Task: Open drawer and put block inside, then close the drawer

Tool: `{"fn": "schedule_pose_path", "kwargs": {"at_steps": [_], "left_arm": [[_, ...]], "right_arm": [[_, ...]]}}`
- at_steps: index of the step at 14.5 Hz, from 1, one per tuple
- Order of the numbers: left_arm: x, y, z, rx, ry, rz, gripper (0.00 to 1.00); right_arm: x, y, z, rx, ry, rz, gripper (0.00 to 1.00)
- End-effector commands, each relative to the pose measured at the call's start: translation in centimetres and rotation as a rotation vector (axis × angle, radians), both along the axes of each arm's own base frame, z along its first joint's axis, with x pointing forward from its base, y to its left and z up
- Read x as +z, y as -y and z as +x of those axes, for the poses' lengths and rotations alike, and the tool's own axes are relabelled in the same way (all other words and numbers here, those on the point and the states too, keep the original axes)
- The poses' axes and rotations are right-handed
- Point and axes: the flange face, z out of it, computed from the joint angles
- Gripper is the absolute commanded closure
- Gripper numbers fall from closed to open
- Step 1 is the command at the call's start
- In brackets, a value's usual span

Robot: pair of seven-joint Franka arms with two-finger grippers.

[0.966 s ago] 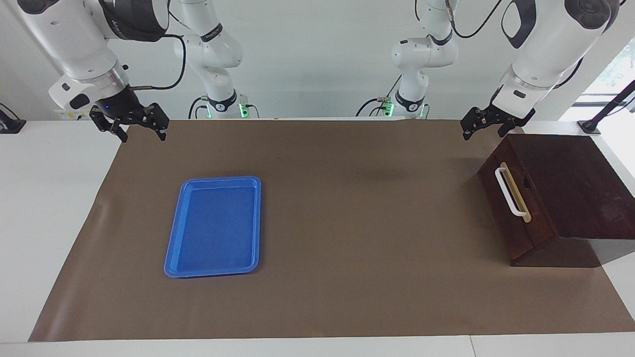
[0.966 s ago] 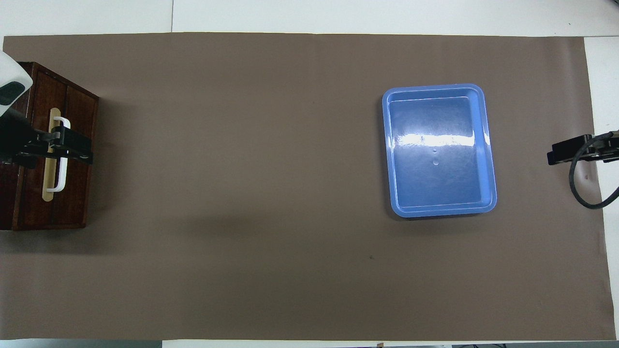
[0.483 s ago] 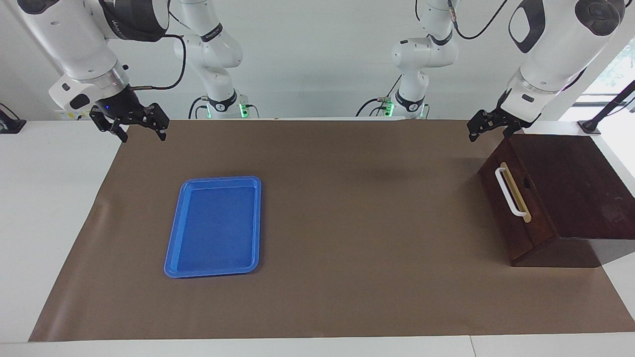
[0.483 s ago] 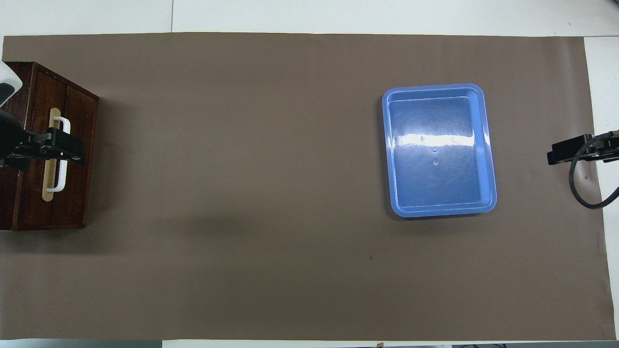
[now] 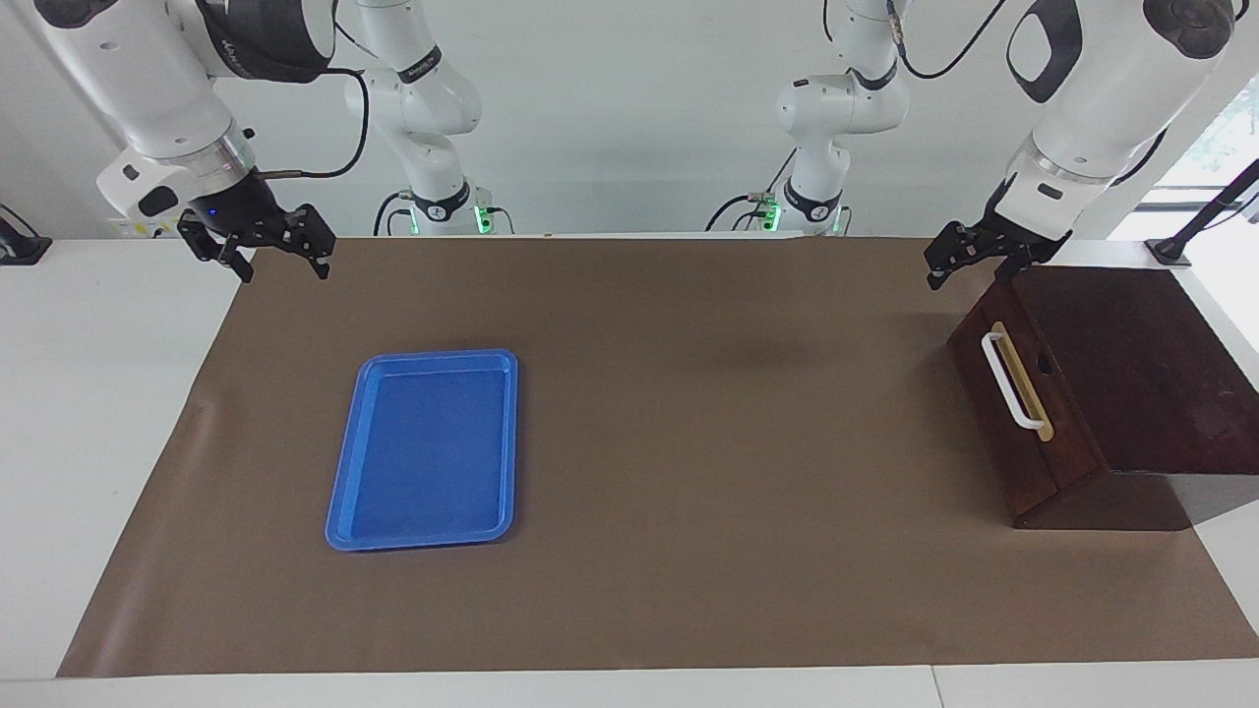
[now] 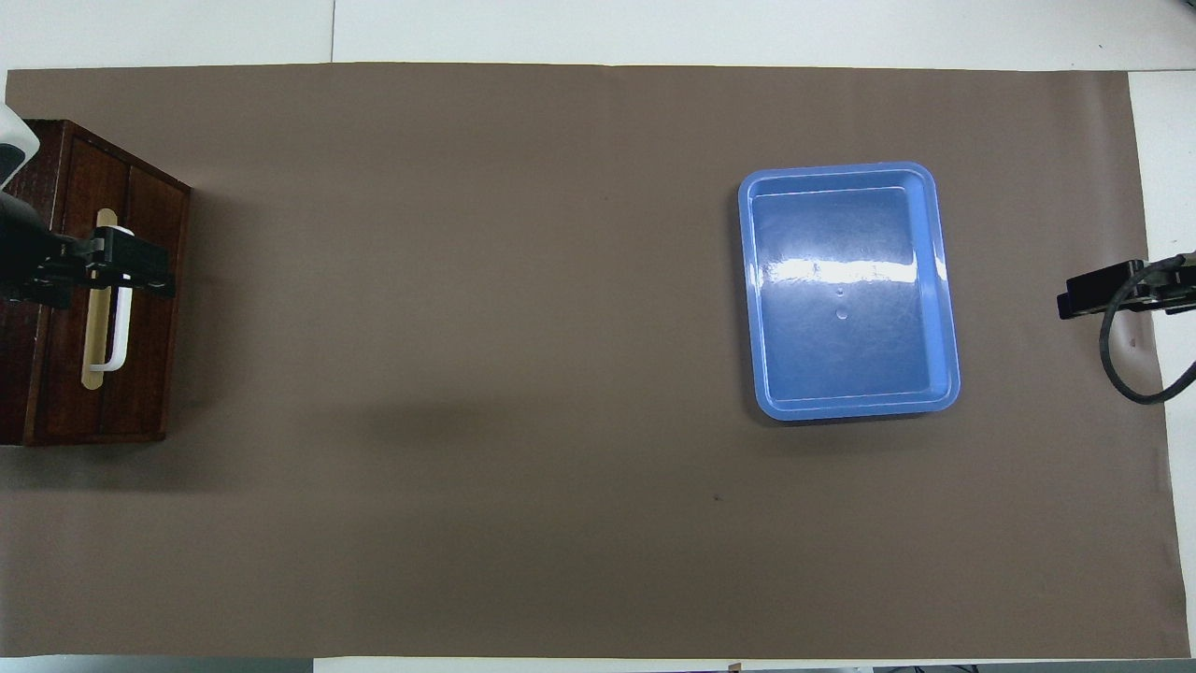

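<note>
Facing view shows how little has shifted over the last second: my left end effector (image 5: 969, 258) has barely moved, and still hangs over the dark wooden box's upper corner at my left arm's end of the table, its fingers spread wide and holding nothing. From above, that same left end effector (image 6: 126, 274) sits over the upper part of the white bar handle (image 6: 118, 313), but the facing view tells me it is raised well clear of the handle (image 5: 1011, 382) and touches nothing. The drawer (image 5: 1018, 413) is shut, its front flush with the box. My right end effector (image 5: 264, 248) has not moved; it waits, open and empty, over the table's corner at my right arm's end, near the robots. The blue tray (image 5: 425, 447) lies on the mat with nothing in it, and I cannot find the block in either view. I judge the opening step is only being lined up: I must come down onto the handle before anything else, and the block's whereabouts remain a worry.
</note>
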Motion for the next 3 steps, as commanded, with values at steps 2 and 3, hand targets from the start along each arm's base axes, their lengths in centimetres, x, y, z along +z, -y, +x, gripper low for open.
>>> {"fn": "schedule_pose_path", "kwargs": {"at_steps": [2,3], "left_arm": [[0.00,-0.26,-0.34,-0.003,-0.001,-0.015,0.00],[-0.04,-0.18,-0.46,-0.005,-0.007,-0.014,0.00]], "right_arm": [[0.07,0.44,-0.51,-0.013,0.007,-0.015,0.00],[0.00,0.44,-0.51,-0.013,0.005,-0.015,0.00]]}}
